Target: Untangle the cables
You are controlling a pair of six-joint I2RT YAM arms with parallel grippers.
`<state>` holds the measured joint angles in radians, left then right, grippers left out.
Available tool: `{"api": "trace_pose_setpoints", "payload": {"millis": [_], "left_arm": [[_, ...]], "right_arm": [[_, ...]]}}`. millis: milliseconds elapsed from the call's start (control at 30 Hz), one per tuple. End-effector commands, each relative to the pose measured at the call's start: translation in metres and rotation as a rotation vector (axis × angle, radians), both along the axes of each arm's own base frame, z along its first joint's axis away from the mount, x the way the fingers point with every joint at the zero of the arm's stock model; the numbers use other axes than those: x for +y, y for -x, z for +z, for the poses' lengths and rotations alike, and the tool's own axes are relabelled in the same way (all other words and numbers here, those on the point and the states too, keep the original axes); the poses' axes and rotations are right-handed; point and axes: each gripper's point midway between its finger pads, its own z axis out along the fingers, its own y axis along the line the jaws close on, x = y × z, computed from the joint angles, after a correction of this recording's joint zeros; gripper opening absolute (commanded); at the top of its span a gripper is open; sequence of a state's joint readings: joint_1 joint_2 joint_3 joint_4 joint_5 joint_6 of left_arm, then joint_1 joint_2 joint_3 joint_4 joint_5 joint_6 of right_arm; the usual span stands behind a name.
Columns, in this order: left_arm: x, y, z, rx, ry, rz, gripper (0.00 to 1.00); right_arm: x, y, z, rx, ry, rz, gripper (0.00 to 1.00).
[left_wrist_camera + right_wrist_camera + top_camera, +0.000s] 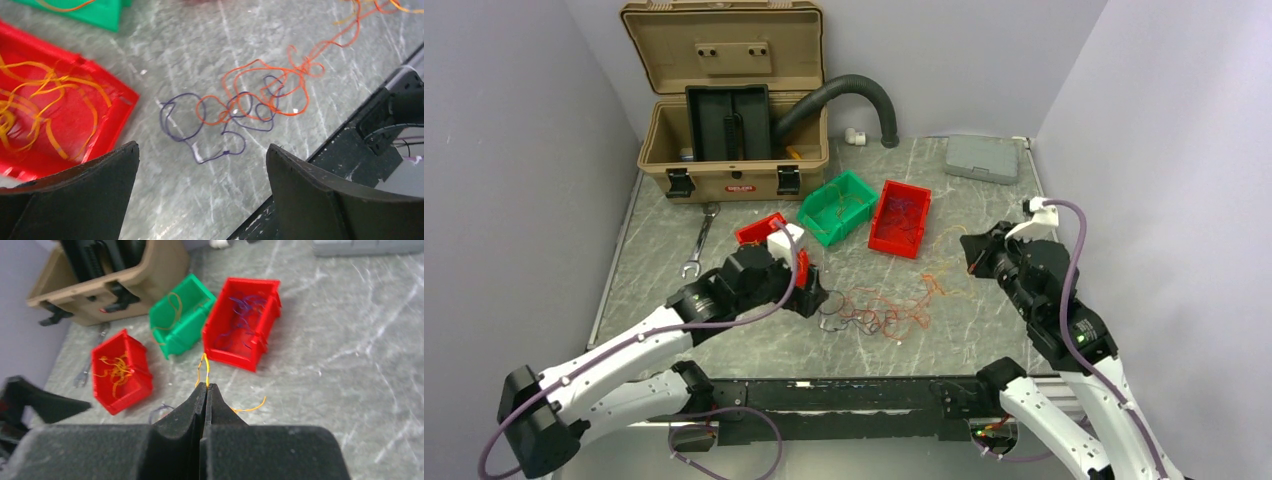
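1. The right gripper (206, 386) is clamped on a yellow strand (202, 367), on the near side of the large red bin (232, 357), toward its right. It cannot be told whether the strand's far end is free. If it is caught in the pile, a pull would drag other strands along.
2. The left gripper (202, 150) is spread wide and holds nothing. It hangs over the cables (260, 97), a loose orange-and-purple tangle on the table nearer than that bin, toward its left. Closing here could pinch both colours together and tighten the loops.
3. The yellow strand is thin and gripped only at the tips, so a quick move toward the bin could let it slip out.
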<state>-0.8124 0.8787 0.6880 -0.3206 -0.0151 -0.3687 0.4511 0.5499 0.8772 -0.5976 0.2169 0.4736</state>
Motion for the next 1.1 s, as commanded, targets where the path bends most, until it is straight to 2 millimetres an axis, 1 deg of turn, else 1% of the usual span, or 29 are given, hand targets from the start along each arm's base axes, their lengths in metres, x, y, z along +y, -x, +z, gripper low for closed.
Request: {"api": "trace_pose_setpoints", "payload": {"millis": [0, 133, 200, 267, 333, 367, 500, 567, 633, 700, 767, 800, 833, 867, 900, 967, 1000, 1067], "left_arm": [[-0.045, -0.006, 0.037, -0.119, 0.108, -0.143, 0.99], [-0.075, -0.009, 0.04, -0.129, 0.144, -0.196, 0.99], [-0.094, -0.011, 0.047, -0.165, 0.186, -0.242, 0.99], [-0.112, -0.014, 0.044, -0.18, 0.211, -0.288, 1.0], [-0.129, -0.014, 0.051, -0.206, 0.248, -0.339, 0.99], [-0.138, -0.016, 0.051, -0.218, 0.261, -0.361, 0.99], [-0.167, -0.012, 0.057, -0.315, 0.323, -0.445, 0.99], [-0.182, -0.008, 0.056, -0.34, 0.343, -0.492, 0.99], [-0.199, 0.001, 0.049, -0.357, 0.352, -0.544, 0.99], [-0.213, 0.003, 0.04, -0.368, 0.347, -0.552, 0.98], [-0.227, 0.005, 0.031, -0.355, 0.348, -0.572, 0.95], [-0.233, 0.006, 0.031, -0.348, 0.36, -0.586, 0.93], [-0.239, 0.007, 0.028, -0.332, 0.37, -0.598, 0.89], [-0.245, 0.009, 0.025, -0.313, 0.379, -0.609, 0.82], [-0.249, 0.009, 0.022, -0.285, 0.385, -0.617, 0.65], [-0.253, 0.012, 0.012, -0.241, 0.373, -0.635, 0.16], [-0.25, 0.012, 0.008, -0.231, 0.367, -0.627, 0.01], [-0.235, 0.01, 0.004, -0.227, 0.364, -0.568, 0.0]], "right_arm": [[0.018, 0.005, 0.056, -0.092, -0.042, 0.111, 0.0], [0.023, 0.009, 0.074, -0.102, -0.059, 0.148, 0.0], [0.027, 0.01, 0.081, -0.118, -0.072, 0.164, 0.0], [0.028, 0.01, 0.088, -0.128, -0.083, 0.172, 0.0], [0.029, 0.01, 0.093, -0.137, -0.092, 0.176, 0.0], [0.03, 0.011, 0.096, -0.141, -0.1, 0.181, 0.0], [0.035, 0.013, 0.106, -0.15, -0.118, 0.206, 0.0], [0.035, 0.013, 0.111, -0.158, -0.128, 0.206, 0.0], [0.036, 0.012, 0.115, -0.164, -0.132, 0.206, 0.0], [0.036, 0.011, 0.121, -0.17, -0.141, 0.203, 0.0], [0.035, 0.011, 0.127, -0.179, -0.15, 0.197, 0.0], [0.034, 0.012, 0.131, -0.183, -0.155, 0.191, 0.0], [0.032, 0.012, 0.134, -0.19, -0.158, 0.179, 0.0], [0.029, 0.013, 0.139, -0.199, -0.155, 0.166, 0.0], [0.026, 0.014, 0.141, -0.209, -0.148, 0.156, 0.0], [0.016, 0.015, 0.146, -0.23, -0.127, 0.118, 0.0], [0.007, 0.015, 0.147, -0.238, -0.114, 0.079, 0.0], [-0.018, 0.017, 0.15, -0.248, -0.083, -0.042, 0.0]]}}
